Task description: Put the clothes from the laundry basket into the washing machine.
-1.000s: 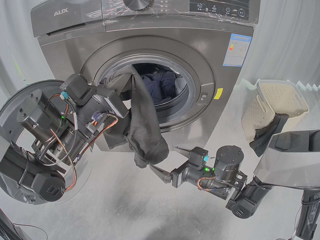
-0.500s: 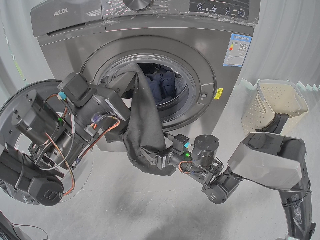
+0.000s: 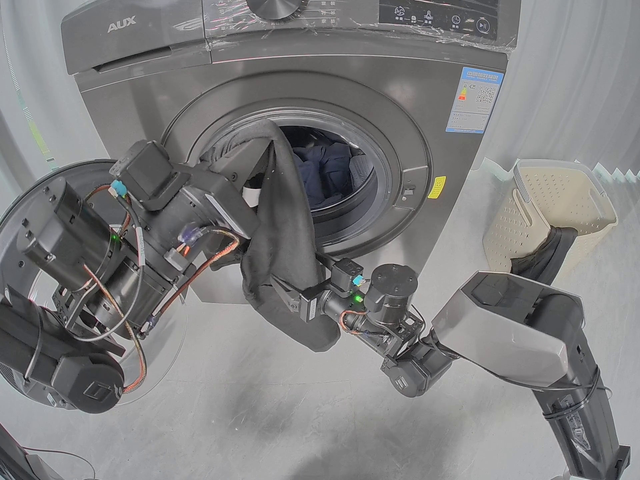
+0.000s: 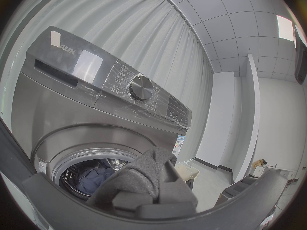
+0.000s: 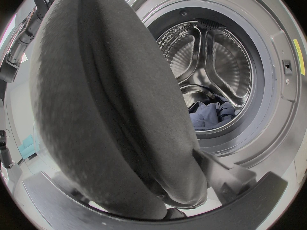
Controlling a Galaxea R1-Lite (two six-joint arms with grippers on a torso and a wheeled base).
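Right of washer (image 3: 400,101): basket (image 3: 567,201), dark cloth (image 3: 543,258) over its rim. Blue clothes (image 3: 320,168) lie in the drum. Grey garment (image 3: 283,221) hangs across the washer's mouth, clamped at its top by left gripper (image 3: 248,160). Right gripper (image 3: 285,295) presses its lower fold; grip cannot be told.

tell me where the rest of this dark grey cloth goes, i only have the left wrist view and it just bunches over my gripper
observer: In the head view, the dark grey cloth hangs from the left gripper at the drum rim, down the front of the grey front-loading washing machine, outside the opening.
operator: where's the right gripper
observer: The right gripper is against the low hanging end of that cloth, below the door opening.
operator: anything left in the basket
observer: One dark garment drapes over the rim of the cream perforated plastic laundry basket.
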